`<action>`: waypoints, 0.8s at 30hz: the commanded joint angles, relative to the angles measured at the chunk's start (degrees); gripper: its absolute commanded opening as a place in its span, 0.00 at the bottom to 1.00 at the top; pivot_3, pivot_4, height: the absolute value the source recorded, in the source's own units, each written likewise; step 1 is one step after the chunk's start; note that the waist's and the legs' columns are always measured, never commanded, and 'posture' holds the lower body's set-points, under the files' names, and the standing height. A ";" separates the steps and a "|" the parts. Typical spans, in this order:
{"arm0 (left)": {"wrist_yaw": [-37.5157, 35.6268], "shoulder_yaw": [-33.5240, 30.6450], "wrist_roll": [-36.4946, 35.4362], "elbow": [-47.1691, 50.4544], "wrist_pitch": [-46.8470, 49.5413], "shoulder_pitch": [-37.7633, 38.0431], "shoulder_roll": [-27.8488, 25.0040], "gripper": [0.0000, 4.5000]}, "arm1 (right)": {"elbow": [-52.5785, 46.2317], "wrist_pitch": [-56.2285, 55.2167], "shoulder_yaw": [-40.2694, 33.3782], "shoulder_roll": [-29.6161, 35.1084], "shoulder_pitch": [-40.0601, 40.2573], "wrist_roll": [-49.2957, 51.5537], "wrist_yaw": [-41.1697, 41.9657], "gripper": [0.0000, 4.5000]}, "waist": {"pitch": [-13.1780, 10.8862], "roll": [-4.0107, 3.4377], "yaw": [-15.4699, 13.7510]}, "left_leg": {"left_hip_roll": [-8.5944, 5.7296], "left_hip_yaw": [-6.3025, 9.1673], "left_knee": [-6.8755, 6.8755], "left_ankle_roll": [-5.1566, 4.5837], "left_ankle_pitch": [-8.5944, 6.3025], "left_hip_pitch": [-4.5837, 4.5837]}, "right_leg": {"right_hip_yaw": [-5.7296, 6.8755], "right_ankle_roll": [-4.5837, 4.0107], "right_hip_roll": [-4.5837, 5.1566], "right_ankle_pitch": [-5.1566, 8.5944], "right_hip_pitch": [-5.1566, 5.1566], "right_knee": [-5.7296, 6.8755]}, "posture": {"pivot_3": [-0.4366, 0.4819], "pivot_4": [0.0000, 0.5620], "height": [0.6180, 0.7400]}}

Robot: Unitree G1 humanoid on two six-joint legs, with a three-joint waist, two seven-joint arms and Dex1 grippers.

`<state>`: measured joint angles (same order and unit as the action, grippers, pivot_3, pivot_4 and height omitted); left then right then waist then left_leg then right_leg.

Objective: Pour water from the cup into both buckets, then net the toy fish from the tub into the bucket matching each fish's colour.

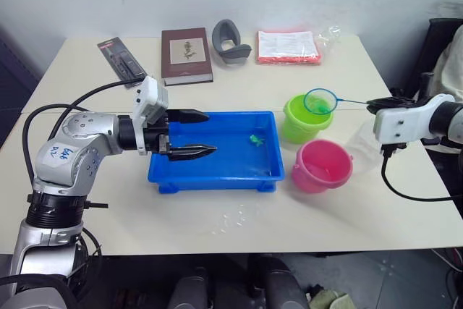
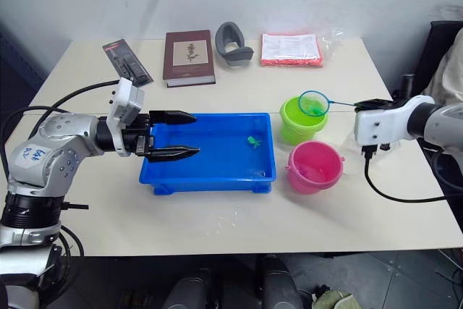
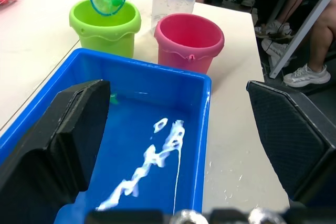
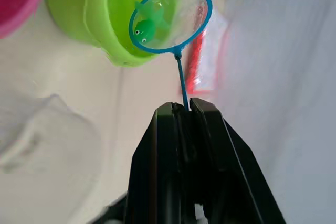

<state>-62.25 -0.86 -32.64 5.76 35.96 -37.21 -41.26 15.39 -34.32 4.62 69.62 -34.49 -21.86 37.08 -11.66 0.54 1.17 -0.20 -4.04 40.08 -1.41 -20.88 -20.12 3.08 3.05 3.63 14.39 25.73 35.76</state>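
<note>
The blue tub [image 1: 217, 176] lies mid-table with a green toy fish [image 1: 255, 137] near its far right corner. Over the tub's left end my left gripper [image 1: 195, 134] hangs open and empty. Right of the tub stand the lime-green bucket [image 1: 302, 122] and, nearer, the pink bucket [image 1: 322, 166]. The clear cup [image 1: 364, 146] is upright just right of the pink bucket. My right gripper [image 4: 184, 106] is shut on the net's thin handle. The net's blue hoop [image 1: 320, 100] hovers over the green bucket, and a green fish [image 4: 147, 27] lies in its mesh.
Along the table's far edge lie a black package [image 1: 121, 61], a brown book [image 1: 187, 56], a grey curved object [image 1: 230, 41] and a red packet [image 1: 288, 47]. Water drops [image 1: 235, 218] dot the table in front of the tub. A person's legs [image 3: 310, 51] are beyond the table's right end.
</note>
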 commanded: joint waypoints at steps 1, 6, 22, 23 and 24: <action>-0.80 -0.27 0.46 -0.25 -1.58 -1.33 -0.05 0.99 | 4.82 -7.22 -0.53 1.97 -4.50 -5.87 -6.30 0.00 | 0.00 0.00 0.20 | 0.00 0.00 0.00 0.02 0.01 0.00 | -0.01 0.00 0.00 0.00 0.00 0.01 | 0.48 0.27 1.00; -1.19 0.28 1.24 -1.51 -2.56 -2.11 0.30 0.99 | 6.69 -14.03 1.26 3.28 -7.68 -13.29 -10.97 0.00 | 0.00 -0.01 0.45 | 0.07 0.03 0.00 0.06 0.03 0.02 | 0.01 -0.07 -0.07 0.04 0.00 0.02 | 0.48 0.27 1.00; -1.30 -0.56 1.90 -0.80 -2.68 -1.07 -0.58 0.99 | 15.43 -17.89 6.53 -1.11 -15.98 -15.55 -11.15 0.00 | 0.00 -0.01 0.40 | 0.08 -0.01 0.00 0.07 0.05 0.03 | -0.08 -0.11 -0.09 0.06 0.03 0.12 | 0.48 0.27 1.00; -1.19 -0.71 1.98 -0.72 -2.54 -0.76 -0.85 0.99 | 16.63 -13.48 4.75 -2.41 -16.54 -10.44 -7.91 0.00 | 0.00 -0.01 0.40 | 0.09 0.00 -0.01 0.07 0.05 0.02 | -0.07 -0.11 -0.10 0.06 0.04 0.11 | 0.48 0.27 1.00; -1.30 -0.95 1.95 -0.61 -2.22 -0.10 -1.40 0.99 | 16.53 -2.81 1.30 -5.39 -16.68 -0.24 -0.77 0.00 | 0.00 0.00 0.43 | 0.09 0.00 -0.02 0.07 0.05 0.02 | -0.07 -0.11 -0.09 0.06 0.04 0.11 | 0.48 0.27 1.00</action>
<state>-63.67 -0.07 -30.27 3.65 33.58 -37.48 -41.65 31.54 -47.70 11.82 65.90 -49.27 -33.83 29.85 -11.66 0.54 1.59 -0.10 -4.03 40.07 -1.35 -20.82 -20.10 3.02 2.94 3.53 14.45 25.76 35.86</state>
